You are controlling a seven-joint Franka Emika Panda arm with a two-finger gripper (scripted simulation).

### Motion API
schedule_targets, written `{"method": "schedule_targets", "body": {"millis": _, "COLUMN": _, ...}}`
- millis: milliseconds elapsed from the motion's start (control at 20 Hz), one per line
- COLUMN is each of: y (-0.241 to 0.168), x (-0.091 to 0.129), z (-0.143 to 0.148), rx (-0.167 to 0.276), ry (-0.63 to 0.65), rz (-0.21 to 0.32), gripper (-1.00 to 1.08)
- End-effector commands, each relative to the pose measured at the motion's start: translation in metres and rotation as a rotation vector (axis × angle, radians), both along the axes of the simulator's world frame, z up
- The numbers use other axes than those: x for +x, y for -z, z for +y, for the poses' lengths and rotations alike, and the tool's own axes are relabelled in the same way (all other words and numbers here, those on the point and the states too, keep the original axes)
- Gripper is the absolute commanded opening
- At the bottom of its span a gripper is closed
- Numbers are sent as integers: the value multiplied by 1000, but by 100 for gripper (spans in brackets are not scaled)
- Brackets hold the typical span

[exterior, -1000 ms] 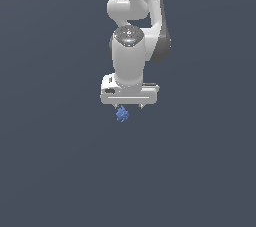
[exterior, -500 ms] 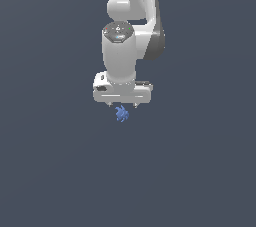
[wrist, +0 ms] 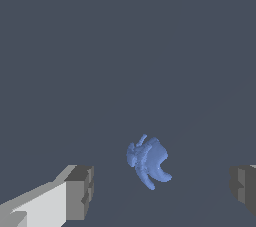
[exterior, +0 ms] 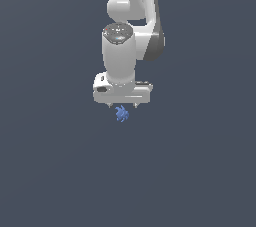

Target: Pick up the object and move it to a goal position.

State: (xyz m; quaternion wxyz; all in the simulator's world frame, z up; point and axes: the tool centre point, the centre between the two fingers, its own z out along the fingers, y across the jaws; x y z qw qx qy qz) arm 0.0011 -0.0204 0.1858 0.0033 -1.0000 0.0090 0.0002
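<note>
The object (exterior: 121, 114) is a tiny blue knobbly lump on the dark grey floor, just below the white gripper (exterior: 122, 105) in the exterior view. In the wrist view the object (wrist: 147, 161) lies between the two grey fingertips (wrist: 80, 193), roughly midway, touching neither. The jaws stand wide apart and hold nothing. The second fingertip (wrist: 245, 187) shows only at the frame's edge. The gripper hangs over the object with its fingers pointing down. No goal marker shows in either view.
The white arm (exterior: 132, 1) rises from the gripper toward the top of the exterior view. A plain dark grey surface (exterior: 50, 171) fills all else in both views.
The gripper has shifted slightly toward the exterior view's left and a little higher in the view over the second. The blue object has stayed in place. The jaws remain open.
</note>
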Motion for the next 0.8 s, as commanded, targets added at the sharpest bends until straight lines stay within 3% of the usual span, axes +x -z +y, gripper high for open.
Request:
{"method": "schedule_targets", "body": {"millis": 0, "y": 4, "x": -2, "z": -1, "rx": -1, "ry": -20, "rz": 0, "gripper": 100}}
{"method": "schedule_targets", "body": {"millis": 750, "y": 57, "x": -29, "z": -10, "rx": -8, "ry": -321, "rz": 0, "gripper": 100}}
